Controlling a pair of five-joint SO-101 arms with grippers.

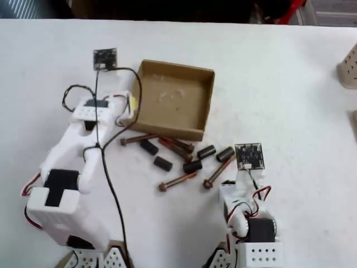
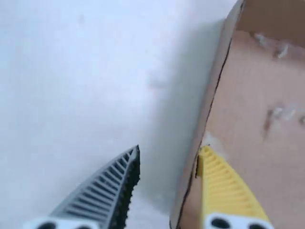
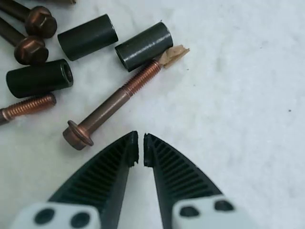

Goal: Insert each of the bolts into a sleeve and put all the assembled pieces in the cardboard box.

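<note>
The cardboard box [image 1: 175, 100] stands open at mid-table with no bolts or sleeves in it. My left gripper [image 2: 167, 162] is open and straddles the box wall [image 2: 209, 109]: the grey finger [image 2: 114, 186] is outside over the table, the yellow finger [image 2: 221, 191] inside. In front of the box lie several copper bolts [image 1: 177, 181] and black sleeves [image 1: 163, 163], all loose. My right gripper [image 3: 140, 143] is shut and holds nothing, just short of the head of one bolt [image 3: 107, 109]. That bolt's threaded tip touches a sleeve [image 3: 143, 46].
Two more sleeves [image 3: 88, 36] and two bolt heads [image 3: 31, 50] lie beyond that bolt. A black cable [image 1: 109, 178] runs along the left arm [image 1: 72, 162]. A tan object [image 1: 348, 67] stands at the table's right edge. Bare white table lies right of the box.
</note>
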